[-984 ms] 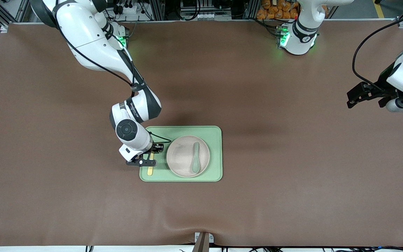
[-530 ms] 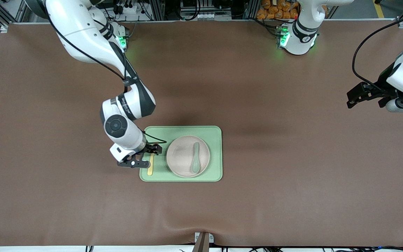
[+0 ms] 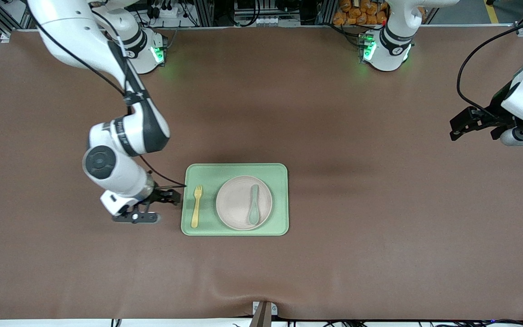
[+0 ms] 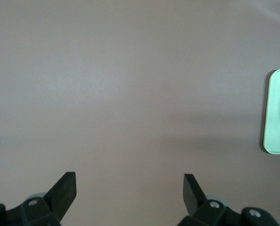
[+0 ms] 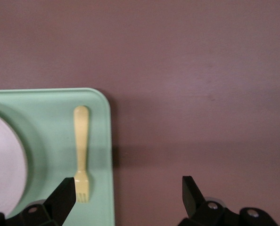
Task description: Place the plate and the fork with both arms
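Note:
The yellow fork (image 3: 196,205) (image 5: 82,150) lies flat on the light-green tray (image 3: 279,181) (image 5: 45,117), beside the pinkish-beige plate (image 3: 232,204) (image 5: 3,165), toward the right arm's end. A teal spoon (image 3: 254,204) rests on the plate. My right gripper (image 3: 165,207) (image 5: 128,188) is open and holds nothing. It hangs over the brown table just off the tray's edge, with the fork's tines close to one fingertip in the right wrist view. My left gripper (image 3: 454,129) (image 4: 129,183) waits open over bare table at the left arm's end.
A brown cloth (image 3: 357,254) covers the table. A corner of the tray (image 4: 277,113) shows at the edge of the left wrist view. The two arm bases, lit green, stand along the table edge farthest from the front camera.
My right gripper has opened, left the fork lying on the tray, and drawn away off the tray toward the right arm's end. The left arm has not moved.

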You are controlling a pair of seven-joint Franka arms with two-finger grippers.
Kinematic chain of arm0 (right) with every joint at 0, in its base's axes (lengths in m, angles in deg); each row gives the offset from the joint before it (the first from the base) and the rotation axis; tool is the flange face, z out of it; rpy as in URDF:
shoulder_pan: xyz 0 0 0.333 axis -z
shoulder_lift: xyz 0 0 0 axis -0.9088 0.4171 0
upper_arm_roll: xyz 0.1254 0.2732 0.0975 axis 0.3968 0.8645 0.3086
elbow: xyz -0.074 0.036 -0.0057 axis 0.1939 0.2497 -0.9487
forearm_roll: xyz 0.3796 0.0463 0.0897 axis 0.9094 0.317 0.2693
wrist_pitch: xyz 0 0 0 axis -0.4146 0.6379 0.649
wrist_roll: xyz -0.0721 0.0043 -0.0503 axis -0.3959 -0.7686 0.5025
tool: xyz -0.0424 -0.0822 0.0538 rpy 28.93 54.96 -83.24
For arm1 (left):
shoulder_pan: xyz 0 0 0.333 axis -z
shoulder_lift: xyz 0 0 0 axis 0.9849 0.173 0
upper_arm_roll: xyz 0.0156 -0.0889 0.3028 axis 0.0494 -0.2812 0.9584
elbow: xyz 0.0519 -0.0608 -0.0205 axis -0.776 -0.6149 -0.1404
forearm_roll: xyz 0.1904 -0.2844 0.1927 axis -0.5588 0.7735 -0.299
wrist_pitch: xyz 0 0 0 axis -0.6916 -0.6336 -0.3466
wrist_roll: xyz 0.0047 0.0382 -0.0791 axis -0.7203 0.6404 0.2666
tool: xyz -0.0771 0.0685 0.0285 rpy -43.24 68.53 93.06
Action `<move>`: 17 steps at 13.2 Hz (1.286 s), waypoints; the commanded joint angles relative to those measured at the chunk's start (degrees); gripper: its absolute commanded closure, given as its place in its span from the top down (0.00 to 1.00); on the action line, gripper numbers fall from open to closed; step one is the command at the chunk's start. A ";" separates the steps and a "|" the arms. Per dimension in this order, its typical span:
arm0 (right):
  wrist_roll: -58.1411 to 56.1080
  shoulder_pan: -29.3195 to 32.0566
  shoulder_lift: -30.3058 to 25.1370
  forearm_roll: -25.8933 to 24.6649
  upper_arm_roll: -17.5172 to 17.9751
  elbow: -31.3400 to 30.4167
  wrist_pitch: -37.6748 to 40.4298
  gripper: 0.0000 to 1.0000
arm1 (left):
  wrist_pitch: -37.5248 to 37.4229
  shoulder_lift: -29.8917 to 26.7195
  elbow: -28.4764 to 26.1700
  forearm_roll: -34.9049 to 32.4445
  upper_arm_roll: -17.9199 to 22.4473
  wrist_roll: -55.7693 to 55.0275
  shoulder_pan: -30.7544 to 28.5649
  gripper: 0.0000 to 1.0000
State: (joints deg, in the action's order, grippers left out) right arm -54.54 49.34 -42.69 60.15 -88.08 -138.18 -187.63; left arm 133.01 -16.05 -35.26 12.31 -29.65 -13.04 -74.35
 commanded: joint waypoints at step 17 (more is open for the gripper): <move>-17.77 11.43 -22.40 0.02 0.63 10.12 43.72 1.00 | -2.10 0.43 0.60 1.23 0.01 0.54 -0.15 1.00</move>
State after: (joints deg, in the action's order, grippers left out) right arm -73.11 59.99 -65.40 60.13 -87.30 -130.95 -147.01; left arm 131.74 -15.89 -35.31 12.94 -29.62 -13.04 -74.38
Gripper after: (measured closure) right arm 0.000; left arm 0.000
